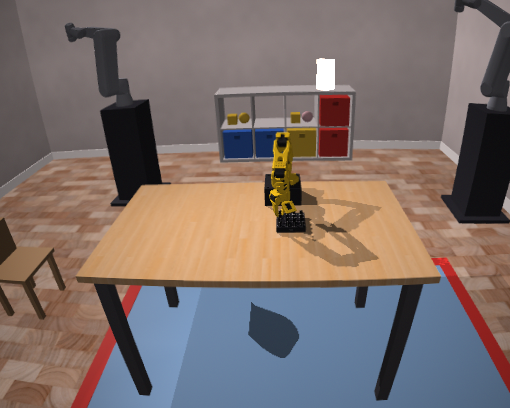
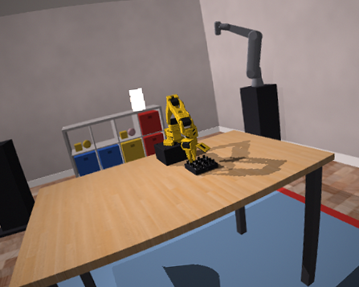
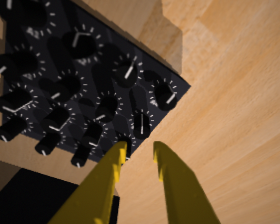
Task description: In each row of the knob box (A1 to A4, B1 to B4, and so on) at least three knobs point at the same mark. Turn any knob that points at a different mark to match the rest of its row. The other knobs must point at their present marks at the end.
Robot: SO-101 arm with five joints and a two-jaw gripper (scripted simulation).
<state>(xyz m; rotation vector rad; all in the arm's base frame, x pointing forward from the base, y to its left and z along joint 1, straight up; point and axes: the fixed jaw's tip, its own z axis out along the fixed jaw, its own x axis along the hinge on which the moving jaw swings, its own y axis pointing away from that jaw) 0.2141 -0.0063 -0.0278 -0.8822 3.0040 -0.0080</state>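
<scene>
The black knob box (image 1: 291, 230) (image 2: 207, 169) (image 3: 182, 87) stands on the table below the arm. Its knobs have white pointer lines. In the wrist view, the knob nearest the right corner (image 3: 165, 97) has a slanted line. The knob below it (image 3: 141, 126) has a line straight up and down in the picture. Another knob (image 3: 127, 73) up and to the left has a slanted line. Row labels are unreadable. My gripper (image 1: 278, 214) (image 2: 193, 159) (image 3: 140, 148) is slightly open and empty, over the box's edge nearest the arm base. The left finger partly hides one knob (image 3: 128, 146).
The wooden table (image 1: 200, 250) (image 2: 123, 211) carries the box and the black arm base (image 1: 269, 196) (image 2: 169, 154) close behind it. The base's dark block also shows at the lower left of the wrist view. Several knobs stand up close together beside the fingers.
</scene>
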